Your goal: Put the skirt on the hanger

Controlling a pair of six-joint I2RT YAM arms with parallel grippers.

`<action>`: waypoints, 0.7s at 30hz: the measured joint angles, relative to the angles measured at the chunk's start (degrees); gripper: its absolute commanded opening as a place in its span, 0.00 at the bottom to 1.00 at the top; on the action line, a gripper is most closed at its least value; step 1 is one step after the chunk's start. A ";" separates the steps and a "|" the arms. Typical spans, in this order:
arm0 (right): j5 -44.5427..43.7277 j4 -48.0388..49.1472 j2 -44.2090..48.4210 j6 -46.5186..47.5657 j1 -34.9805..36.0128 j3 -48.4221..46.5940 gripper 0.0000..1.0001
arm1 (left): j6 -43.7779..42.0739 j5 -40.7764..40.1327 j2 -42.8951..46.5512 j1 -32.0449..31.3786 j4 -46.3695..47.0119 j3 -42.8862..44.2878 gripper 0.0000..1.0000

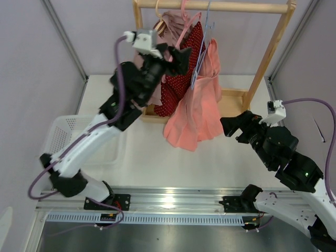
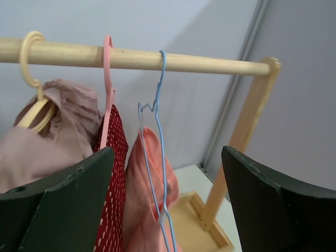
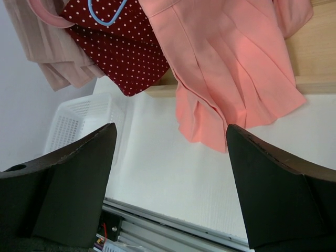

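White tabletop (image 1: pixel 147 157) below, wooden rail (image 1: pixel 236 7) above: the skirt (image 1: pixel 202 105) hangs on the hanger (image 2: pixel 160 79). My left gripper (image 2: pixel 168 149) and right gripper (image 3: pixel 171 126) both gape wide, holding nothing.

We hold our left arm (image 1: pixel 89 139) raised high and stretched forward, our left gripper (image 2: pixel 168 152) spread wide with nothing between its fingers, while our right arm (image 1: pixel 283 152) crouches low, our right gripper (image 3: pixel 170 131) equally wide and empty.

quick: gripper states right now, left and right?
Left gripper: open, holding nothing.
Right gripper: open, holding nothing.
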State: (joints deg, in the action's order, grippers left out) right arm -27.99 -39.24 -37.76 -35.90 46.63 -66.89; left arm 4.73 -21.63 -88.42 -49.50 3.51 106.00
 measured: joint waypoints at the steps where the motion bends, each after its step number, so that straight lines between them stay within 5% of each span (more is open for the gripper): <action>1: 0.07 0.00 -0.50 0.00 0.00 0.00 0.91 | 0.94 0.37 2.89 -0.31 -1.84 -1.44 0.89; 11: -1.60 -0.13 -2.03 0.92 -0.07 1.42 0.99 | 10.71 2.62 37.73 -0.59 -22.49 -28.96 0.89; 21: -3.04 0.61 -2.86 1.03 -0.63 5.05 0.99 | 12.87 1.88 48.22 -0.59 -39.32 -37.38 0.90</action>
State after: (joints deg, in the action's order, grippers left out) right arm -31.03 -38.63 -40.62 -34.87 46.00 -61.84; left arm 17.61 -19.75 -40.21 -50.09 -35.81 68.62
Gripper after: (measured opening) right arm 0.991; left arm 0.895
